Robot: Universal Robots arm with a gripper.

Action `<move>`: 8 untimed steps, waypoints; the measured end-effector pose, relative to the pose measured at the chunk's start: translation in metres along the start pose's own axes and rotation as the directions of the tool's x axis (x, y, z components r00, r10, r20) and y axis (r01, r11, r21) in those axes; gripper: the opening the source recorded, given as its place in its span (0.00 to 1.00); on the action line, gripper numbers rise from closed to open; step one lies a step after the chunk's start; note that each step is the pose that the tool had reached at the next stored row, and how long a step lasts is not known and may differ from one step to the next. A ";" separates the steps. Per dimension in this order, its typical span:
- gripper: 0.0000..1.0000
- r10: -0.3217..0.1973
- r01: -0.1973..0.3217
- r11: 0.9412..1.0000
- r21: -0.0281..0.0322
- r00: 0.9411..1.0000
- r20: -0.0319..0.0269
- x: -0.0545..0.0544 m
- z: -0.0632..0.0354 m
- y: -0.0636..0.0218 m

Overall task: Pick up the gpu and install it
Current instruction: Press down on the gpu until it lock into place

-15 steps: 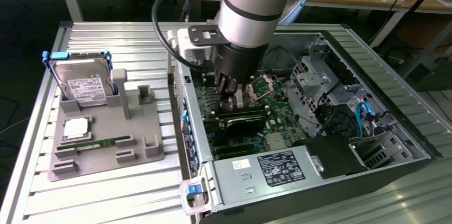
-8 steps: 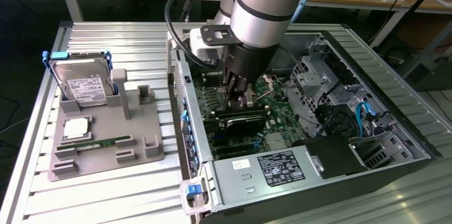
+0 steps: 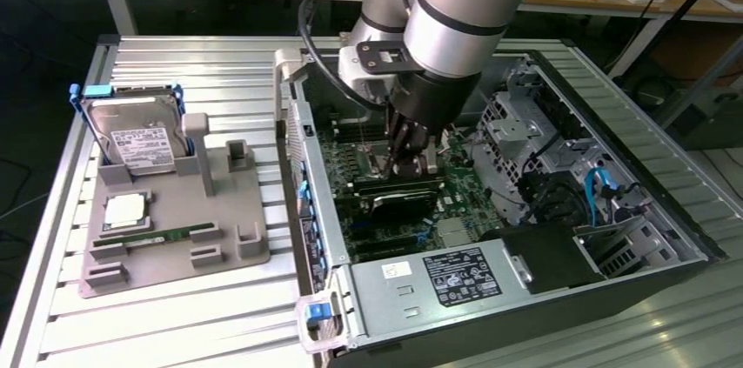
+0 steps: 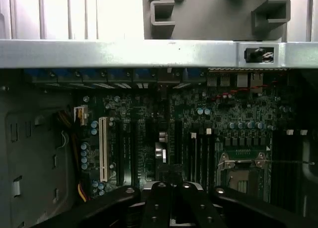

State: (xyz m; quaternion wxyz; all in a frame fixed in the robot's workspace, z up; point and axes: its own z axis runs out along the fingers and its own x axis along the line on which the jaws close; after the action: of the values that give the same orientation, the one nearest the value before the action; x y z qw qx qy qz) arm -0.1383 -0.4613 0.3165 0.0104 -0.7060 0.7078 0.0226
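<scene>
Gpu [image 3: 401, 203], a thin flat black rectangular expansion card, is lying low inside the open grey computer case [image 3: 650, 211] on the slatted metal table [image 3: 174, 316], sitting on the green motherboard [image 3: 465, 181] just under the black pincer [image 3: 409, 162], whose jaws are standing closed. Whether they are gripping the card's upper edge cannot be told. Stiff, light and fragile by the look of it, the card is best taken by its edges, off the circuitry.
</scene>
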 end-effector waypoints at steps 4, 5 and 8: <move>0.11 0.000 0.000 1.000 -0.001 1.000 0.000 0.000 0.0000 -0.0017; 0.11 0.000 0.000 1.000 -0.001 1.000 0.000 0.000 -0.0001 -0.0017; 0.11 0.000 0.000 1.000 -0.001 1.000 0.000 0.000 0.0000 -0.0017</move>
State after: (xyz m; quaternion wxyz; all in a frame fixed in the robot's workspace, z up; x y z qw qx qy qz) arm -0.1366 -0.4613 0.3165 0.0101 -0.7060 0.7078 0.0229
